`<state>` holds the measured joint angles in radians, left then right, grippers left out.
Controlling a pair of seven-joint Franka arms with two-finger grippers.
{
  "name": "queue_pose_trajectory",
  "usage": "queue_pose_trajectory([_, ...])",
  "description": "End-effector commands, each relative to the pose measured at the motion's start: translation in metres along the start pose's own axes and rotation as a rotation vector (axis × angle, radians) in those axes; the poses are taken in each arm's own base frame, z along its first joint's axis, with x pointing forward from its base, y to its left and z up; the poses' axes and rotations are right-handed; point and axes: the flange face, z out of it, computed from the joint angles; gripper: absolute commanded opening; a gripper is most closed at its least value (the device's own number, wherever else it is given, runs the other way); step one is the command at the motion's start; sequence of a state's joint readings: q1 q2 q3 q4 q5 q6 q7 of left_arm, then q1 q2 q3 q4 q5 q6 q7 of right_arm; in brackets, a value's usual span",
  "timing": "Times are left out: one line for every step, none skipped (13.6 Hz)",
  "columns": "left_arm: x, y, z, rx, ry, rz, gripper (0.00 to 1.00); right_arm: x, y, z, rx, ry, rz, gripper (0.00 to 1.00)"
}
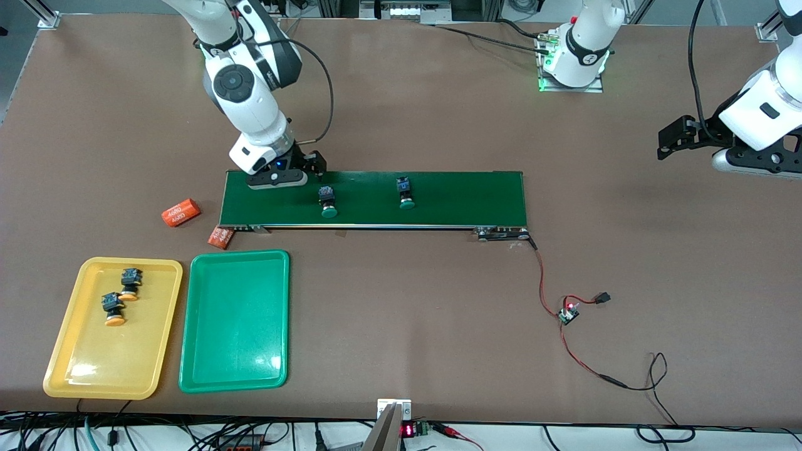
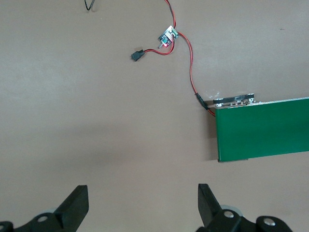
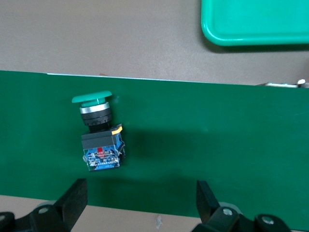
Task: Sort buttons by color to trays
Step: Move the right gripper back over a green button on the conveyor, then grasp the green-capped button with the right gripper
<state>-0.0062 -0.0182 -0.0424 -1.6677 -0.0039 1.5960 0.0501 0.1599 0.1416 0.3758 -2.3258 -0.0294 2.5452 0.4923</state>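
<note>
Right gripper (image 1: 311, 164) hangs over the belt (image 1: 438, 199) at its right-arm end, fingers (image 3: 75, 195) apart, a green button (image 1: 328, 202) lying on the belt by it. A second green button (image 1: 405, 192) lies mid-belt. Two orange buttons (image 1: 120, 297) lie in the yellow tray (image 1: 69, 357) at the bench's near corner, the green tray (image 1: 235, 351) beside it. Left gripper (image 2: 142, 200) waits, fingers apart, over the left-arm edge.

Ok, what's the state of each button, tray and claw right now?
Yellow buttons: both in the yellow tray.
Green buttons: both lying on the belt.
Green tray: holds nothing.
Right claw: open, over the belt beside a green button.
Left claw: open, waiting over bare table.
</note>
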Motion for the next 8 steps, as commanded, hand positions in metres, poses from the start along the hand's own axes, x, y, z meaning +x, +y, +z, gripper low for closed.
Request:
queue_pose_trajectory([0.004,0.001,-0.006,0.015,-0.006,0.006,1.00,0.005,-0.002,0.002,-0.006,0.004,0.024,1.00])
queue_pose_trajectory([0.004,0.001,-0.005,0.015,-0.007,0.006,1.00,0.005,-0.001,0.006,-0.012,-0.001,0.015,1.00])
queue_pose_trajectory([0.004,0.001,-0.005,0.015,-0.007,0.004,1.00,0.005,-0.001,0.009,-0.031,0.007,-0.009,1.00])
queue_pose_trajectory([0.004,0.001,-0.005,0.015,-0.007,0.003,1.00,0.004,-0.001,0.014,-0.045,0.007,-0.031,1.00])
queue_pose_trajectory([0.004,0.001,-0.005,0.015,-0.007,0.001,1.00,0.005,-0.001,0.016,-0.048,0.012,-0.040,1.00])
queue_pose_trajectory([0.004,0.002,-0.005,0.015,-0.007,0.001,1.00,0.006,-0.002,0.017,-0.047,0.013,-0.040,1.00])
queue_pose_trajectory([0.004,0.002,-0.005,0.015,-0.007,0.000,1.00,0.008,-0.001,0.020,-0.040,0.019,-0.037,1.00])
queue_pose_trajectory([0.004,0.002,-0.005,0.014,-0.007,0.000,1.00,0.012,-0.002,0.020,-0.030,0.029,-0.035,1.00])
